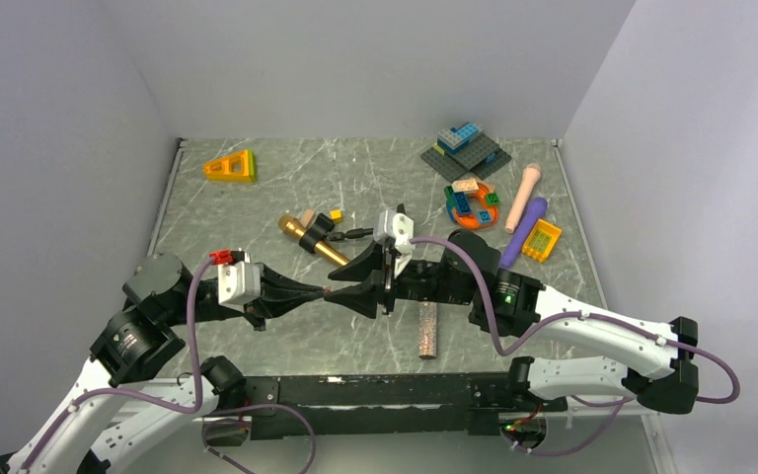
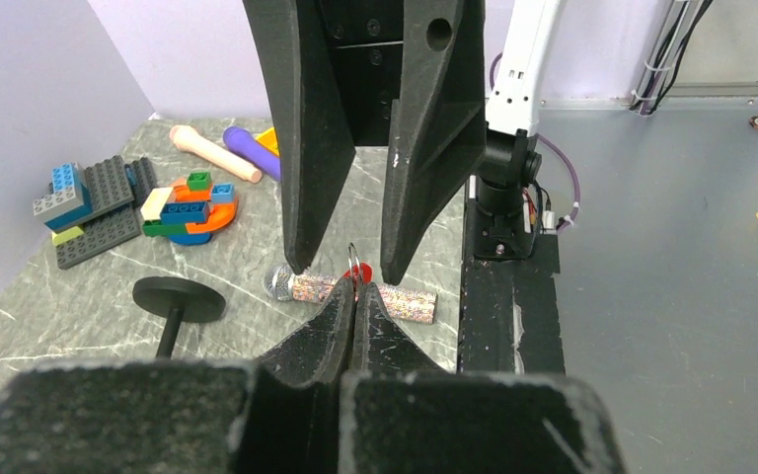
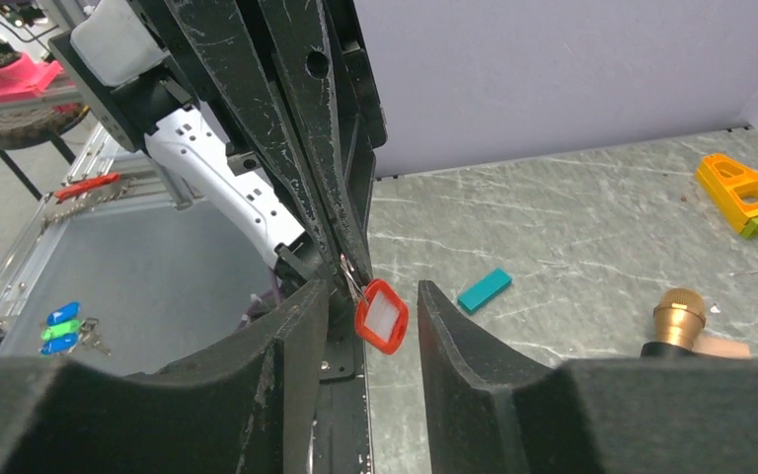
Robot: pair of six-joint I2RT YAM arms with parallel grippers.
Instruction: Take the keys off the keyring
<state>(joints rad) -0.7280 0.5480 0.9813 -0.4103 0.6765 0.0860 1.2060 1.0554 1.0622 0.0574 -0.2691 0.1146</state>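
Observation:
My left gripper (image 2: 355, 283) is shut on a thin metal keyring (image 2: 355, 259) and holds it above the table. A red key tag (image 3: 382, 316) with a white label hangs from the ring (image 3: 348, 269). My right gripper (image 3: 370, 296) is open, with its fingers on either side of the tag and not touching it. In the top view the left gripper (image 1: 328, 291) meets the right gripper (image 1: 347, 281) tip to tip at the table's middle front. The ring and tag are hidden there. I see no metal key blade.
A glitter microphone (image 1: 427, 329) lies under the grippers, and a gold microphone (image 1: 311, 240) lies behind them. Lego plates (image 1: 469, 148), an orange dish of bricks (image 1: 472, 202), pink and purple sticks (image 1: 525, 212) and a yellow wedge (image 1: 232, 166) sit further back. A teal brick (image 3: 484, 289) lies nearby.

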